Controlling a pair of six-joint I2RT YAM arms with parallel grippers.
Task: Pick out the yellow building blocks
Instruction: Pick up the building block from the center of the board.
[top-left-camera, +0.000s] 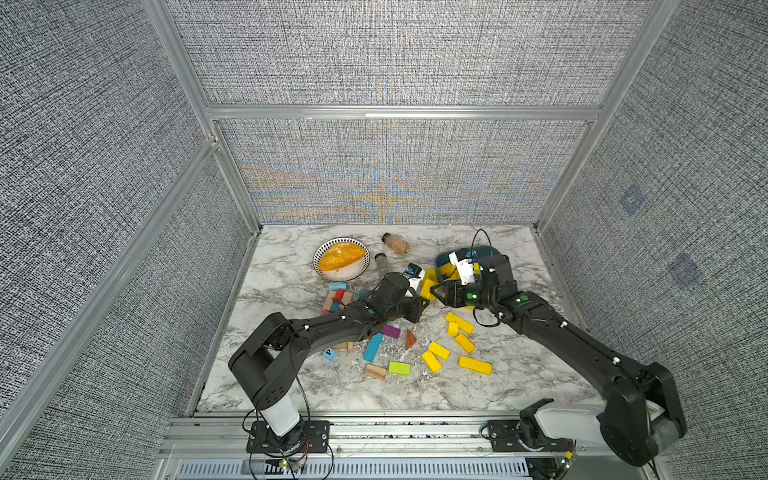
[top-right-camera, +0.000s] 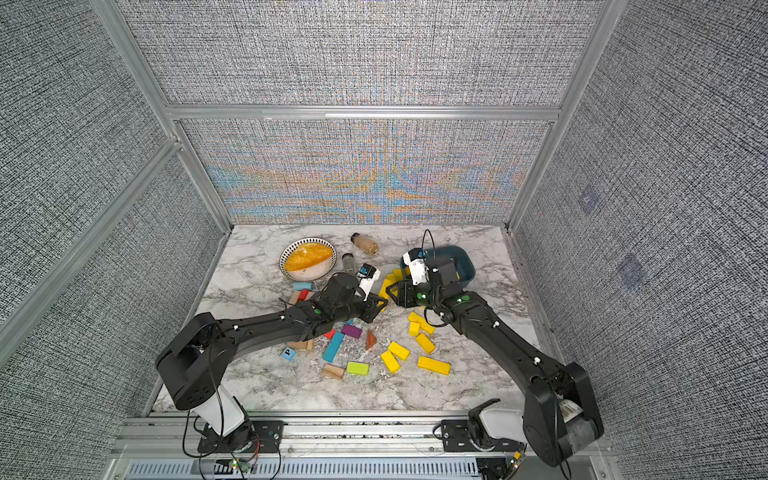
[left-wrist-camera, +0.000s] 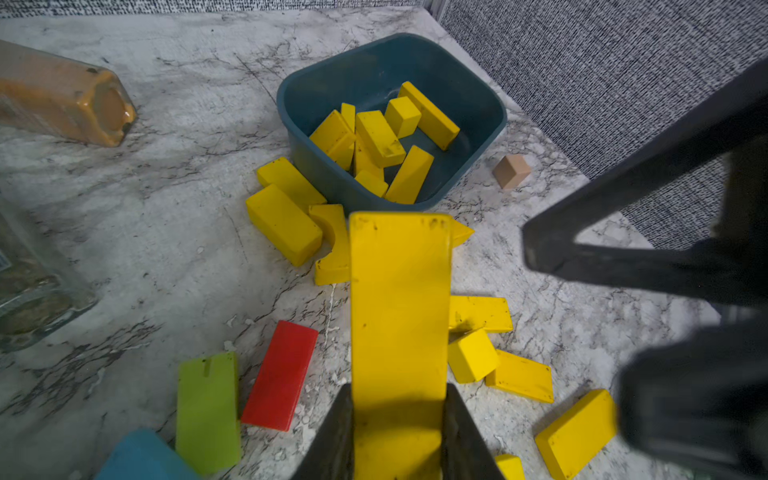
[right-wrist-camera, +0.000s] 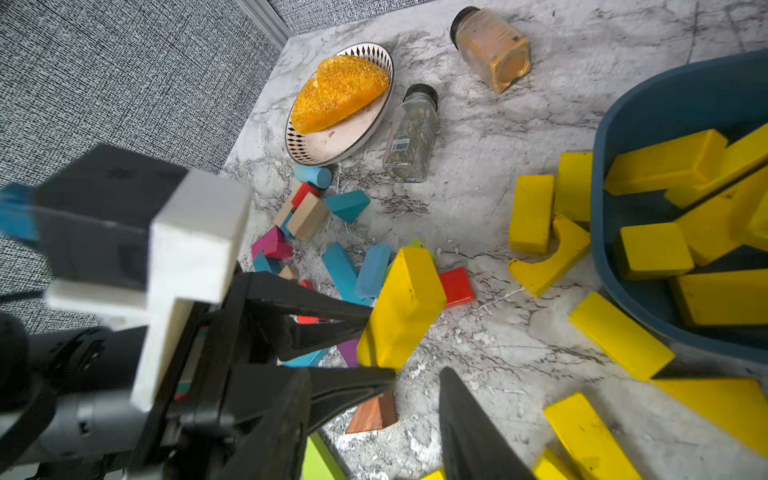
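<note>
Yellow rectangular wooden bar (left-wrist-camera: 398, 316), painted, scuffed at the corners: clenched between the black fingers of the left gripper (left-wrist-camera: 398, 432), held clear of the marbled tabletop (left-wrist-camera: 158, 178). Long axis runs straight out from the jaws and points at the dark teal square plastic tub (left-wrist-camera: 490, 108); free end stops just short of the tub's near wall. In a top view the bar shows past the left fingertips, between the two grippers.

Tub: stands near the far right corner of the tabletop, holding a loose heap of yellow bars and cubes (left-wrist-camera: 380, 137). Against its outer wall lie two yellow bars (left-wrist-camera: 286, 224) and a yellow arch (left-wrist-camera: 332, 245), all on the tabletop.

Right gripper (top-left-camera: 441, 293): jaws parted, nothing between them, hovering just beside the left gripper on the tub side. Right arm is nearer the tub, but the left one has the load.

Loose yellow blocks (top-left-camera: 457, 345): six or so, scattered toward the right edge of the tabletop, apart from the tub.

Not for picking: lime-green flat block (left-wrist-camera: 208, 411), red flat block (left-wrist-camera: 280, 374), plain tan wooden cube (left-wrist-camera: 511, 170).

Judgement: a short forward carry along the bar's own axis, over the near wall, looks to be what the release calls for; the parted right claw crowds that path.
</note>
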